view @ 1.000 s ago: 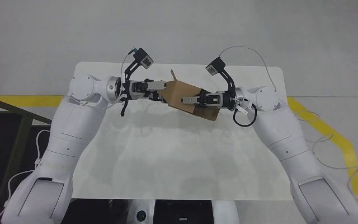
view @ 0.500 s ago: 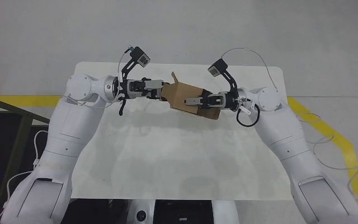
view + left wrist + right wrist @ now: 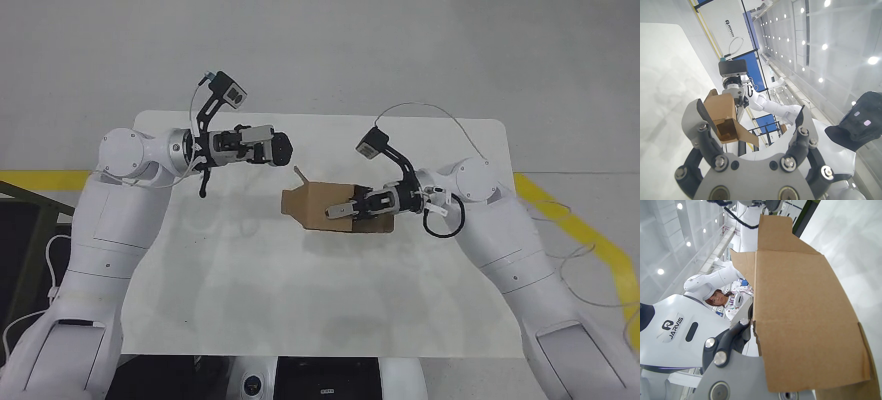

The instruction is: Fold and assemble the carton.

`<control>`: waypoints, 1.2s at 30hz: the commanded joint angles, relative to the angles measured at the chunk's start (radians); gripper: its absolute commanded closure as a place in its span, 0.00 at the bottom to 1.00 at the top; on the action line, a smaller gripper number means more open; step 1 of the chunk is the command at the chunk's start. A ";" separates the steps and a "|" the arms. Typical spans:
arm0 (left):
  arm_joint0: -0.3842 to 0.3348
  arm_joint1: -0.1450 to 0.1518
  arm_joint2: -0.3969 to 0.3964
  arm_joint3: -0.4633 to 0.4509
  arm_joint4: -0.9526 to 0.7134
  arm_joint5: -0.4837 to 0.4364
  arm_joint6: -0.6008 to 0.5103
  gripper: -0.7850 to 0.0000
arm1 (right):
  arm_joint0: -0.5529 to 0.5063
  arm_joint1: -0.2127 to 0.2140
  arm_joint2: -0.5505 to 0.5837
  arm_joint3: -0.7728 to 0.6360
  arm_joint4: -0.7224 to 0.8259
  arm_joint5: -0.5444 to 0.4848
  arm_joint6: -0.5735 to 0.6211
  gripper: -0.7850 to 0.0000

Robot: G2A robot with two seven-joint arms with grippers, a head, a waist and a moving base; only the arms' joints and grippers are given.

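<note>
I see the right gripper (image 3: 338,211) pinching one wall of the cardboard carton (image 3: 306,201) above the middle of the white table (image 3: 250,295). The left gripper (image 3: 287,149) is spread wide, apart from it.

A white table (image 3: 300,300) stands on a pale grey floor (image 3: 320,50). Yellow floor tape (image 3: 40,181) runs off at nine o'clock and at four o'clock. Round ceiling lights (image 3: 824,46) shine overhead
</note>
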 commanded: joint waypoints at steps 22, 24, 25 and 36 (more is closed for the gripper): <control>0.006 -0.011 0.044 -0.004 -0.037 0.009 -0.034 0.00 | 0.042 0.002 -0.041 0.066 0.046 -0.066 -0.066 1.00; 0.009 -0.011 0.045 -0.012 -0.038 0.014 -0.036 0.00 | 0.043 0.002 -0.039 0.068 0.050 -0.072 -0.072 1.00; 0.009 -0.011 0.047 -0.016 -0.039 0.016 -0.038 0.00 | 0.044 0.002 -0.039 0.069 0.052 -0.074 -0.074 1.00; 0.003 -0.021 0.089 -0.032 -0.040 0.027 -0.040 0.00 | 0.052 -0.004 -0.053 0.072 0.062 -0.083 -0.083 1.00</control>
